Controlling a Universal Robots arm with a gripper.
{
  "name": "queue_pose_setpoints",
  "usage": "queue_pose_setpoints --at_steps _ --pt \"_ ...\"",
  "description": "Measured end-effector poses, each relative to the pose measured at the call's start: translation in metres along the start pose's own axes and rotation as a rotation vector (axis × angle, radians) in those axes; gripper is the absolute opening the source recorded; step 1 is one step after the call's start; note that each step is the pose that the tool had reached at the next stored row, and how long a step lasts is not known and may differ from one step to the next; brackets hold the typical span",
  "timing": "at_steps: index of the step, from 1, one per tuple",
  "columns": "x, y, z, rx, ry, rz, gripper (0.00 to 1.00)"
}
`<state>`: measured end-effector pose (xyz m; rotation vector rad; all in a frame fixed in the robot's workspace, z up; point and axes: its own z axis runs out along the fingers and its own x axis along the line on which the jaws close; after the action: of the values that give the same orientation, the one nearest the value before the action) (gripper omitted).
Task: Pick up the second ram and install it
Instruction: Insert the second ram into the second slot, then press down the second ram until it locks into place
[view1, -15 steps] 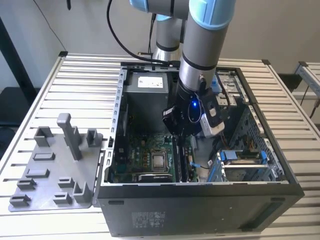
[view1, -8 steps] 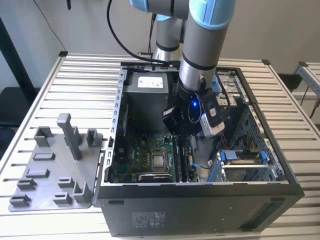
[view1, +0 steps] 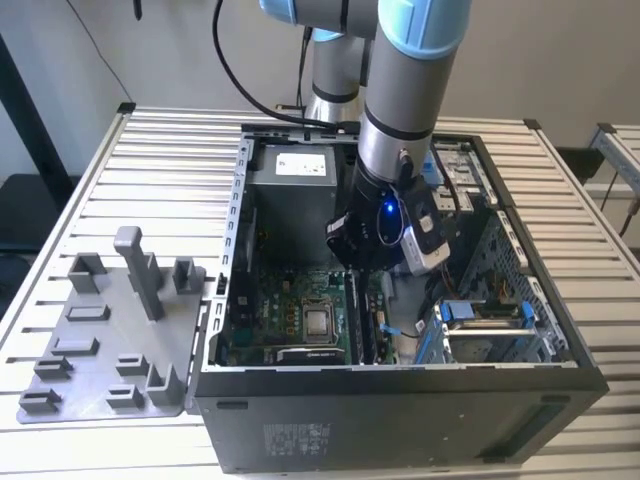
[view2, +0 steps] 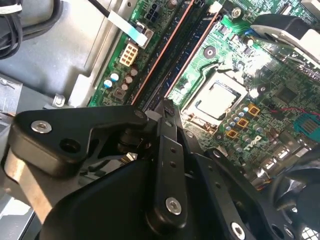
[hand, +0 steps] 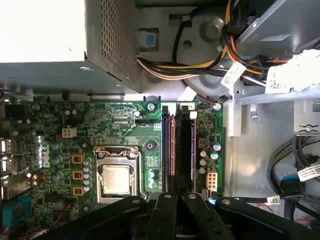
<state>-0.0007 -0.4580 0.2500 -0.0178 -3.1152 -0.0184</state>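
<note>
In the exterior view my gripper (view1: 362, 272) reaches down into the open computer case (view1: 400, 380), just above the memory slots. The second ram (hand: 173, 150) stands on edge in a slot beside the processor socket (hand: 116, 179), a long thin stick with a copper-coloured edge (view2: 192, 55). My gripper (hand: 177, 194) is shut, its black tips (view2: 166, 105) right at the near end of that stick. Whether the tips touch the stick is hidden by the gripper body. Another stick (view2: 162, 50) stands parallel in a neighbouring slot.
A grey power-supply box (view1: 290, 190) fills the back of the case, with bundled cables (hand: 200, 65) beside it. A drive cage (view1: 490, 325) sits on the exterior view's right. Outside the case, a grey plastic tray with upright pegs (view1: 110, 340) lies on the slatted table (view1: 150, 160).
</note>
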Motion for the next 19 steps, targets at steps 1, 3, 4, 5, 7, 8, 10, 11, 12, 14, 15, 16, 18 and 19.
queue_pose_setpoints --at_steps 1,3,4,5,7,8,10,11,12,14,15,16,18,19 --pt "0.0004 0.0000 0.0000 0.0003 0.0001 -0.014 0.11" --pt "0.0004 -0.0001 0.0000 0.0004 0.0001 -0.015 0.11" --pt "0.0004 -0.0001 0.0000 0.0005 0.0002 -0.015 0.11" --pt "0.0004 0.0000 0.0000 0.0005 0.0001 -0.015 0.11" --pt "0.0004 -0.0001 0.0000 0.0005 0.0001 -0.015 0.11" --pt "0.0004 0.0000 0.0000 0.0005 0.0001 -0.015 0.11" --pt "0.0004 -0.0001 0.0000 0.0005 0.0001 -0.015 0.11" --pt "0.0004 0.0000 0.0000 0.0005 0.0001 -0.015 0.11" --pt "0.0004 0.0000 0.0000 0.0005 0.0001 -0.015 0.11" --pt "0.0004 0.0000 0.0000 0.0005 0.0001 -0.015 0.11" --pt "0.0008 -0.0001 0.0000 0.0005 0.0001 -0.015 0.11" --pt "0.0007 -0.0001 0.0000 0.0006 0.0001 -0.015 0.11" --pt "0.0007 0.0000 0.0001 0.0005 0.0002 -0.027 0.11" --pt "0.0007 0.0001 0.0003 0.0009 0.0004 -0.043 0.11"
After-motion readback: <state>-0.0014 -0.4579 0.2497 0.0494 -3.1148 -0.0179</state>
